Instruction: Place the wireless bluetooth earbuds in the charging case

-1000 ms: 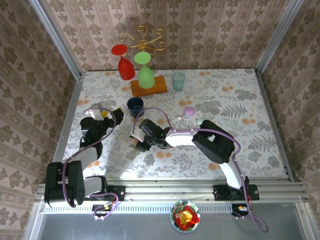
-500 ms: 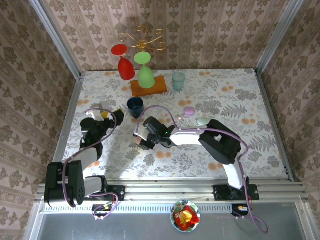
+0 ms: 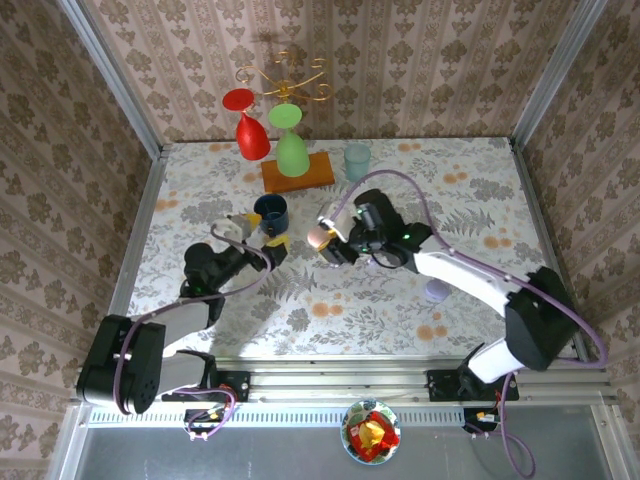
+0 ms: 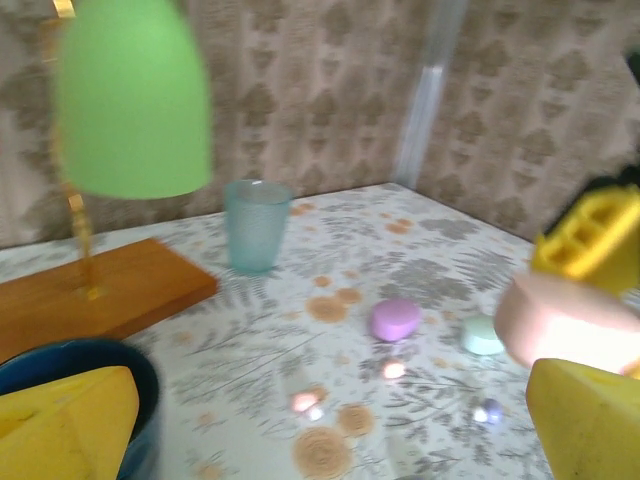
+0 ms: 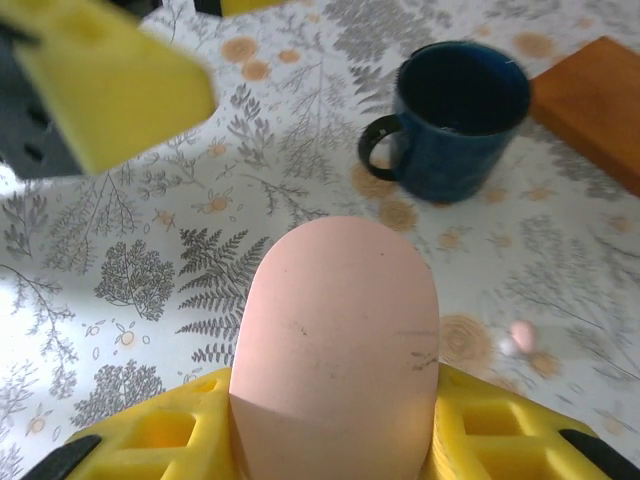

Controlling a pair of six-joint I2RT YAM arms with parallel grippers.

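A pink pebble-shaped charging case [image 5: 335, 340] is clamped between the yellow fingers of my right gripper [image 3: 326, 241], held above the table right of the blue mug. It also shows at the right edge of the left wrist view as the pink case [image 4: 560, 322]. My left gripper [image 3: 268, 247] stands open just left of it, by the mug, with nothing between its fingers [image 4: 62, 425]. Small glossy earbuds lie loose on the cloth: a pinkish earbud [image 4: 303, 402], another earbud [image 4: 392, 370] and a lilac earbud [image 4: 487, 410]. One pinkish earbud [image 5: 522, 336] lies below the held case.
A lilac case [image 4: 395, 318] and a pale green case [image 4: 482, 335] lie beyond the earbuds. The blue mug [image 3: 270, 211] stands close to both grippers. Behind are a wooden base [image 3: 297, 173] carrying red and green goblets, and a teal tumbler [image 3: 356, 160].
My right gripper has carried the pink case up from the table and a little further to the right and back. My left gripper has swung right towards the mug, still open.
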